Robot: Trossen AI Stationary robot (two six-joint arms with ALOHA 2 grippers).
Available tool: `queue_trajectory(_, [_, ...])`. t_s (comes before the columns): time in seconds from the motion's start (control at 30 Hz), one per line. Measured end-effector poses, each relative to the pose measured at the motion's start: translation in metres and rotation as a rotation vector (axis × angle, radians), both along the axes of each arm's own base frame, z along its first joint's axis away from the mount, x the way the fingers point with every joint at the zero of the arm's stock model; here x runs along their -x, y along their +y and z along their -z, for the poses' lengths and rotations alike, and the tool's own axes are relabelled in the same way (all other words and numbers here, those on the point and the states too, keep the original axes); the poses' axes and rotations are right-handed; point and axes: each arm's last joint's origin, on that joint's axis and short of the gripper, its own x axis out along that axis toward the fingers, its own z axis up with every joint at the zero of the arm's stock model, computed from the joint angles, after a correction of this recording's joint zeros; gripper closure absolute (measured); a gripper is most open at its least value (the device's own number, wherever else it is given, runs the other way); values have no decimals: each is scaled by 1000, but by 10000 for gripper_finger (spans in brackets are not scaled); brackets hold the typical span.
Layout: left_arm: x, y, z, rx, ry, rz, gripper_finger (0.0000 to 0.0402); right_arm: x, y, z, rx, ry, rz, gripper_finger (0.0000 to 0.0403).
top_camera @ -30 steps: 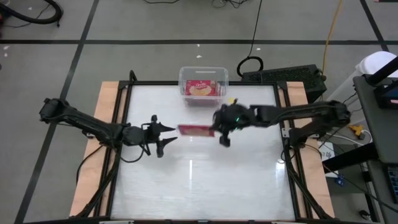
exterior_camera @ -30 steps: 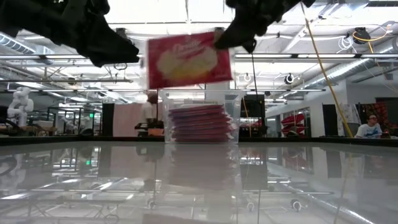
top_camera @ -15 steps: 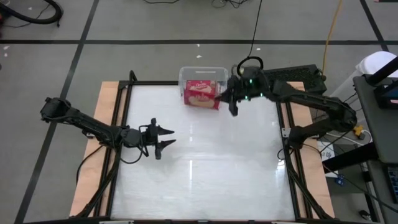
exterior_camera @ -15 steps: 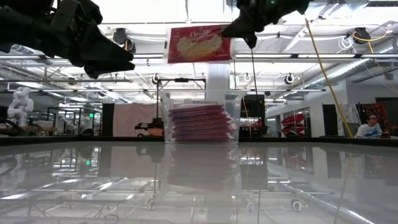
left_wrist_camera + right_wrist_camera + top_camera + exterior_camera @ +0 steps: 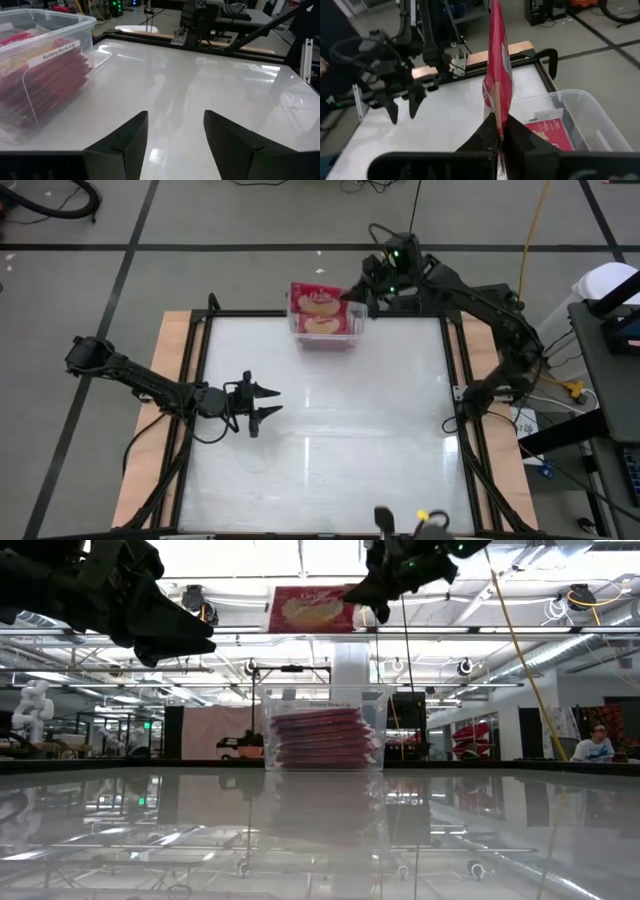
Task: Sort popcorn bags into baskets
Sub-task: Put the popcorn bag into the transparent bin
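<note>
My right gripper [image 5: 349, 296] is shut on one red popcorn bag [image 5: 316, 301], held high above the clear basket [image 5: 355, 326] at the table's far edge. In the low view the bag [image 5: 310, 608] hangs well over the basket [image 5: 375, 700], which holds a stack of red popcorn bags [image 5: 322, 736] lying flat. The right wrist view shows the held bag [image 5: 497, 75] edge-on, with the basket [image 5: 592, 117] beside it. My left gripper [image 5: 266, 401] stands open over the table's left half, with nothing between its fingers [image 5: 131, 142]. My right gripper pinches the bag's right-hand edge [image 5: 496, 111] between its two fingers. The fingers [image 5: 372, 588] come about level from the table's right side. The bag sticks out toward the left, over the basket, its picture face tilted up and toward the near side.
The glossy white table top [image 5: 330, 440] is bounded by a black frame [image 5: 470, 420]. A black box [image 5: 465, 302] and cables lie behind the far right corner. A person [image 5: 596, 743] sits in the room beyond.
My right gripper has swung from the table's middle toward the far edge and risen, carrying the popcorn bag from beside my left gripper to above the basket. It has stayed shut on the bag throughout.
</note>
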Motion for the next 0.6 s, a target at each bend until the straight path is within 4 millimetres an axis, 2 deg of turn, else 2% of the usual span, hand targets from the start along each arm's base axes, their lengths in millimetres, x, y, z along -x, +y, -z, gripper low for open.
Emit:
queue_trajectory(0.1, [0,-1,0,4,0,6,204,2,-23,5,-55,-11,0,403])
queue_trajectory(0.27, [1,-3,1,3,5,19,204,4,-50,28,-145,11,21,403])
queue_trajectory(0.43, [1,-5,1,11,4,28,204,3,-66,50,-217,45,20,403])
queue_trajectory(0.6, [2,-7,1,17,4,34,204,2,-72,66,-259,95,29,403])
